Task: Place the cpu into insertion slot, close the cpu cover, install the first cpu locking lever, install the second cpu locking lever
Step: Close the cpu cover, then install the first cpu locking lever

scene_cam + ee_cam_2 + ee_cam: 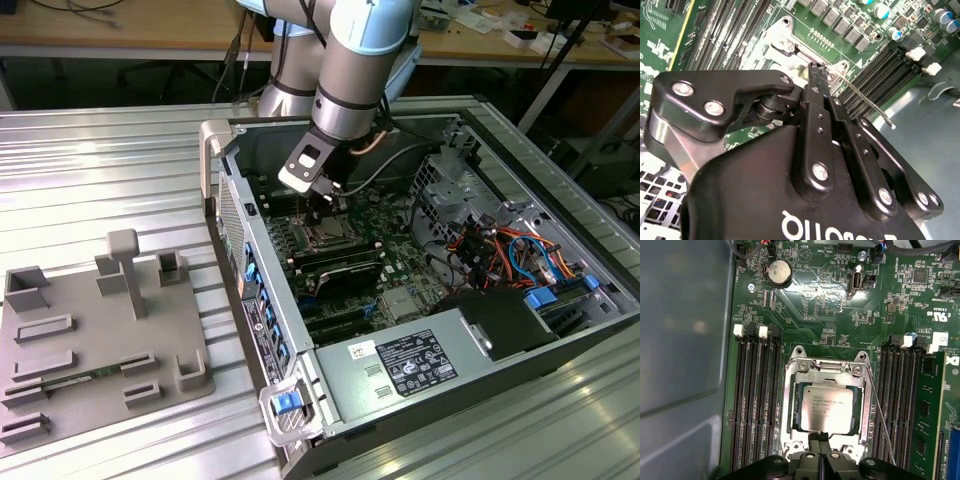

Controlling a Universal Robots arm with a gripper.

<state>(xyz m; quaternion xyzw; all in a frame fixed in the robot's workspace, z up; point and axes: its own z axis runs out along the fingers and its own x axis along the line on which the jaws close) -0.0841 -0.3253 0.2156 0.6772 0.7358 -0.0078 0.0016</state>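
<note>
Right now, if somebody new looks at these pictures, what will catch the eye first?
The robot arm reaches down into the open computer case, its gripper just above the motherboard, fingers close together. In the first wrist view, the cpu lies in the insertion slot with the shiny cpu cover framing it, between rows of black memory slots. A grey fixture plate lies on the table at the exterior view's left.
</note>
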